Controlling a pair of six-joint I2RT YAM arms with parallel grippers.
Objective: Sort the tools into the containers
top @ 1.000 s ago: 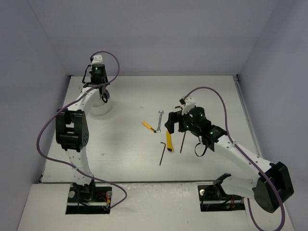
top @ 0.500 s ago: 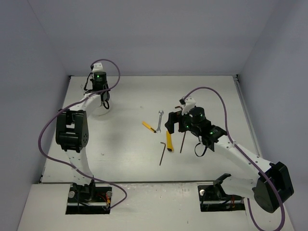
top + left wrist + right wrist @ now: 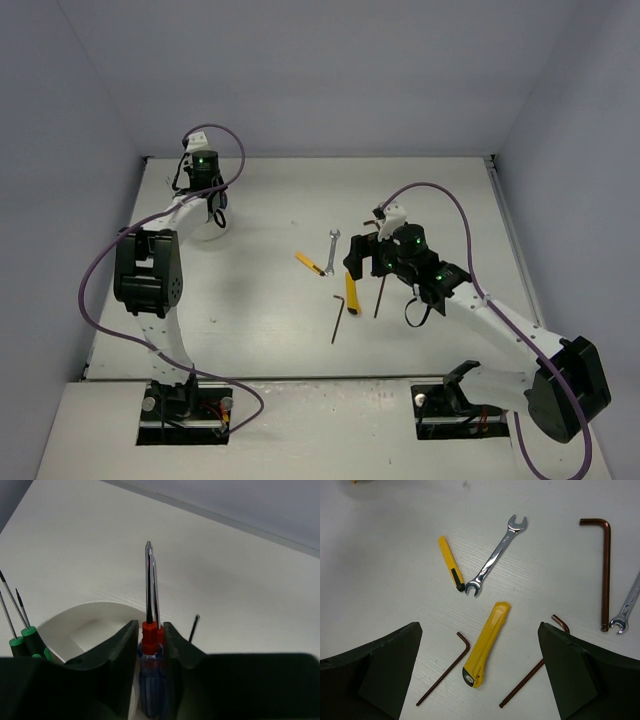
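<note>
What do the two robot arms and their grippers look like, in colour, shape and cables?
The left arm and the right arm have white links with bulky black joint housings. A purple cable loops along each one, and small green lights glow near the wrists. The left gripper and the right gripper have two broad, dark, matte fingers each.
</note>
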